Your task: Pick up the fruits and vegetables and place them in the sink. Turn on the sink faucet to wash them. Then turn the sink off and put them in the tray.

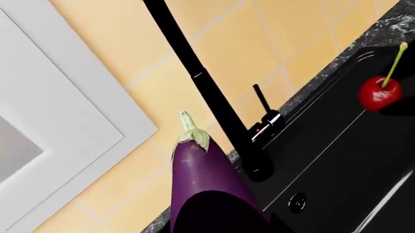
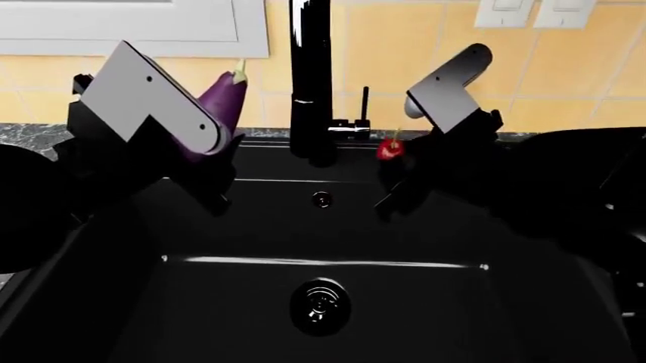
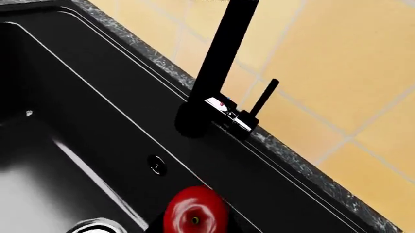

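Note:
My left gripper (image 2: 207, 155) is shut on the purple eggplant (image 2: 224, 98) and holds it stem-up above the sink's back left part; the eggplant shows at the bottom middle of the left wrist view (image 1: 201, 170). My right gripper (image 2: 402, 165) is shut on the red cherry (image 2: 391, 149), just right of the faucet; the cherry also shows in the right wrist view (image 3: 194, 213) and the left wrist view (image 1: 379, 92). The black sink (image 2: 151, 302) lies below both, with its drain (image 2: 321, 304) and overflow hole (image 2: 321, 200). The tall black faucet (image 2: 311, 76) stands behind it, its thin lever (image 2: 364, 106) upright. The tray is out of view.
A yellow tiled wall (image 2: 404, 45) rises right behind the faucet, with a white frame (image 2: 121, 30) at upper left and white switches (image 2: 535, 11) at upper right. A speckled dark counter strip (image 2: 30, 132) runs behind the sink.

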Controlling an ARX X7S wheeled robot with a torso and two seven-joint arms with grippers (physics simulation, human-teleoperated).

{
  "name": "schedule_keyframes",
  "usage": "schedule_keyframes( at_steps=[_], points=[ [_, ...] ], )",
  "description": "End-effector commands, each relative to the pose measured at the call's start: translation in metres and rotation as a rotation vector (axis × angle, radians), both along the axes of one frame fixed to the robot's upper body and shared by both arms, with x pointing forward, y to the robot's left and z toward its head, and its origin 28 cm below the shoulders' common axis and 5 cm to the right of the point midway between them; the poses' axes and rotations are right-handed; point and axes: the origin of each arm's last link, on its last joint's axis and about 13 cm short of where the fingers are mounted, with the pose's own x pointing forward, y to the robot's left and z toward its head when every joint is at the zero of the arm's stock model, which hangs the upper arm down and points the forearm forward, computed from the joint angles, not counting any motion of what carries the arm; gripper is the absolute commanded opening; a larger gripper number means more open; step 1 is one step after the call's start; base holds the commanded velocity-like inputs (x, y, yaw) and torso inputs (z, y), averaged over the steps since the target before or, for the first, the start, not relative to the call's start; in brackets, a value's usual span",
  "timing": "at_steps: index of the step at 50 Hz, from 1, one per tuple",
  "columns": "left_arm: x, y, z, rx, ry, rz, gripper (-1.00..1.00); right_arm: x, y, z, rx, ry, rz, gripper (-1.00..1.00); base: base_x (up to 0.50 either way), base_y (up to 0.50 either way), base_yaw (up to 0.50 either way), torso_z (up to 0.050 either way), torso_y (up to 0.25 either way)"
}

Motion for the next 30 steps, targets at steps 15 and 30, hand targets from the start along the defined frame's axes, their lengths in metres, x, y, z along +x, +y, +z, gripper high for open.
schedule_keyframes(
  at_steps=[15,30],
  points=[
    [0.003,-0.001,-0.002,-0.013,-0.01,0.083,-1.0,0.004,0.016,-0.035,-0.119,0.168,0.151,-1.0,0.0,0.0,0.0,0.0,0.0],
    [0.003,-0.003,-0.004,-0.008,-0.005,0.068,-1.0,0.01,0.028,-0.059,-0.168,0.244,0.202,-1.0,0.0,0.0,0.0,0.0,0.0]
  ],
)
